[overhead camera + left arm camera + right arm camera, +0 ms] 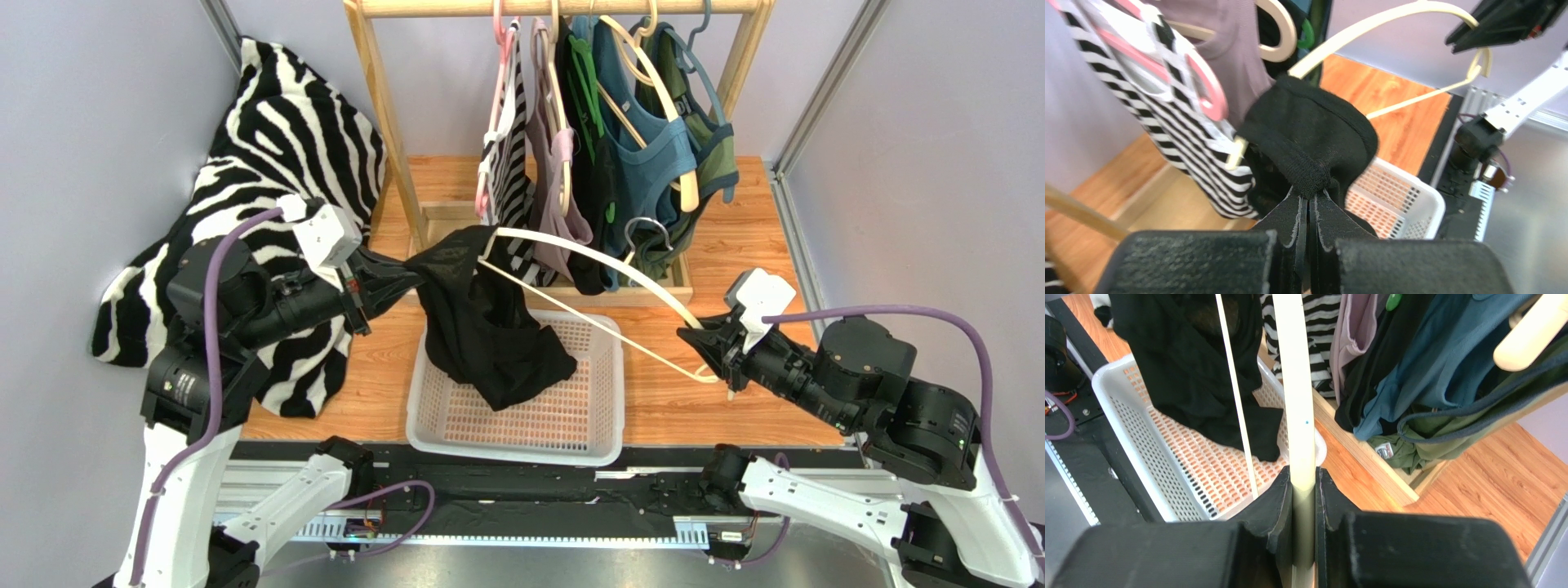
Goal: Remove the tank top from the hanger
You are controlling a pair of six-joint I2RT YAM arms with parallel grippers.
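The black tank top (491, 325) hangs from the left end of a cream hanger (589, 263), and its lower part sags into the white basket (423, 423). My left gripper (368, 276) is shut on a bunched black strap of the tank top (1315, 135), with the fingertips pinched together (1310, 195). My right gripper (718, 355) is shut on the right end of the hanger's arm (1296, 386), which runs up between its jaws (1303, 478). The hanger is held level above the basket, off the rack. The tank top (1186, 373) shows at the hanger's far end.
A wooden clothes rack (380, 110) stands behind with several garments on hangers: striped (515, 135), mauve, teal (638, 159) and green. A zebra-print cloth (270, 184) lies on the floor at the left. The basket (1125, 416) sits at the near edge.
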